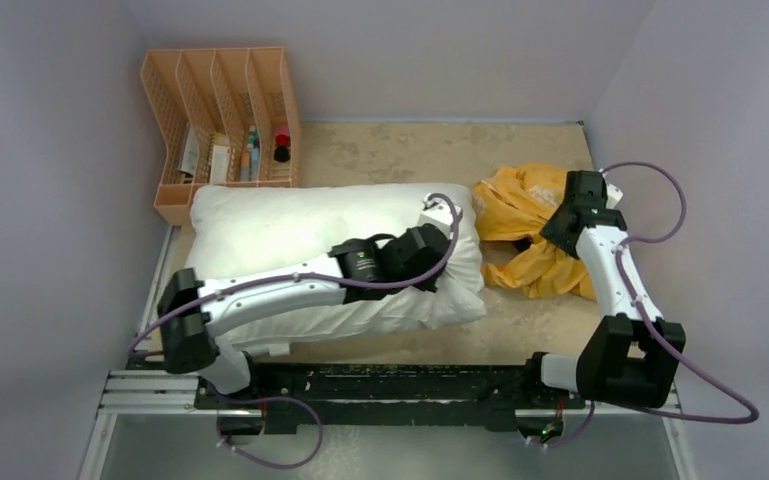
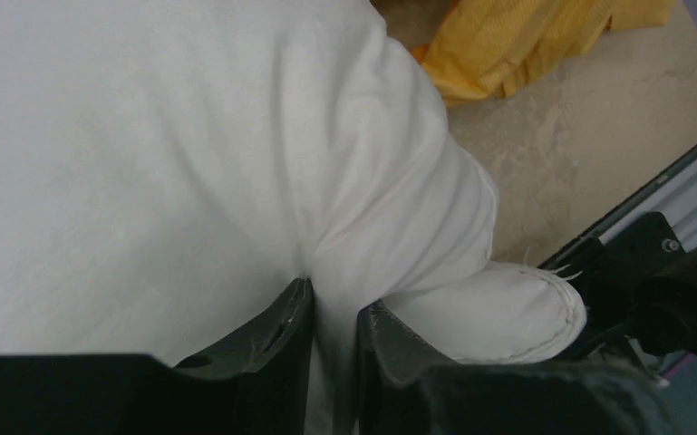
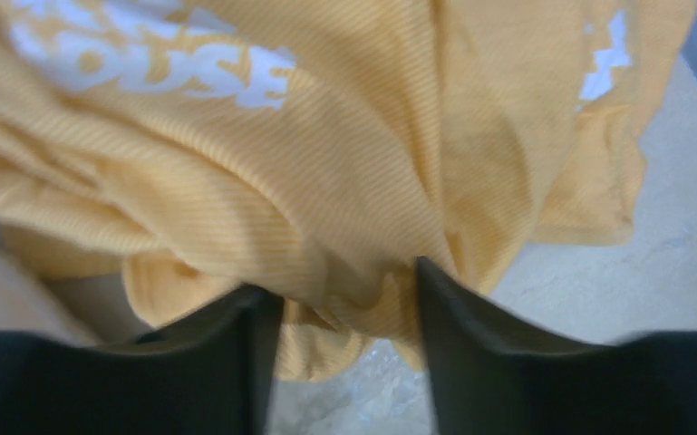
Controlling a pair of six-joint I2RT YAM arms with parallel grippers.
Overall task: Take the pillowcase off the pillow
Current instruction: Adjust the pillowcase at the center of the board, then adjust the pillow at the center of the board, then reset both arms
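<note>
The plain white pillow [image 1: 280, 225] lies bare across the left and middle of the table. My left gripper [image 2: 333, 308] is shut on a pinched fold of the pillow [image 2: 190, 136] near its right end, with the stitched corner bulging just to the right of the jaws. The orange-yellow pillowcase [image 1: 525, 215] lies crumpled on the table to the right of the pillow, apart from it. My right gripper [image 3: 349, 290] hangs over the pillowcase [image 3: 326, 163], white lettering showing. Its jaws stand open, with a loose fold of fabric between them.
An orange mesh file organizer [image 1: 222, 100] holding small bottles and papers stands at the back left, touching the pillow's far corner. The beige tabletop [image 1: 400, 150] is walled on three sides. A black mounting rail [image 1: 360, 385] runs along the near edge.
</note>
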